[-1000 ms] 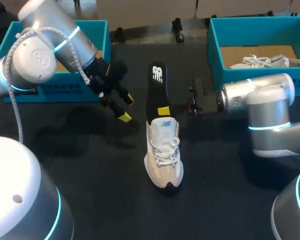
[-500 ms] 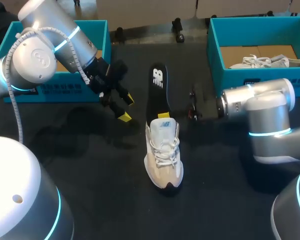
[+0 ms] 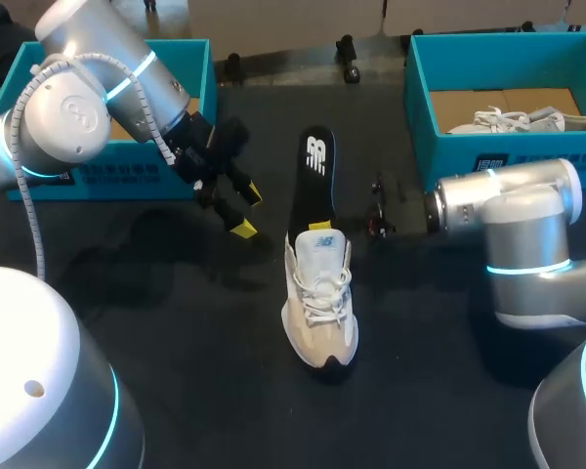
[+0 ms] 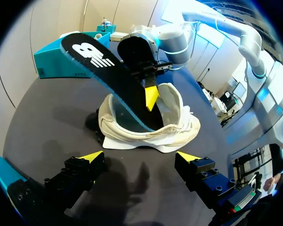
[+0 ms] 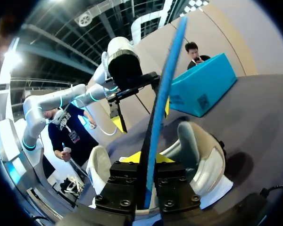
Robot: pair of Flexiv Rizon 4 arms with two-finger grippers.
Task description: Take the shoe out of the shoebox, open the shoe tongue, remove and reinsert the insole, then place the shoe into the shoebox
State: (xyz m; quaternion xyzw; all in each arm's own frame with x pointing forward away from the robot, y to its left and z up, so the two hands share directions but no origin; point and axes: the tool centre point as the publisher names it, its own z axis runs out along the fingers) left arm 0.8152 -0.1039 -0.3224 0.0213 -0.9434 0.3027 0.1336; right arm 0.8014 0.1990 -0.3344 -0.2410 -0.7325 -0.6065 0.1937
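Observation:
A white lace-up shoe (image 3: 319,298) stands on the dark table, toe toward the front edge. A black insole (image 3: 313,181) sticks up out of its heel opening, slanting toward the table's back. My right gripper (image 3: 330,217) comes in from the right and is shut on the insole just above the shoe's collar. In the right wrist view the insole (image 5: 162,89) runs edge-on between the fingers of that gripper (image 5: 147,181), with the shoe (image 5: 203,155) below. My left gripper (image 3: 249,210) hangs open left of the shoe. In its own view, the left gripper (image 4: 139,156) faces the shoe (image 4: 174,127) and insole (image 4: 108,70).
A teal shoebox (image 3: 190,68) stands at the back left, behind my left arm. Another teal shoebox (image 3: 420,88) at the back right holds a second white shoe (image 3: 518,119).
The insole's upper end has tipped a little to the right, and the right arm has drawn slightly right. Its yellow tip still shows in the head view. The left arm has kept still.

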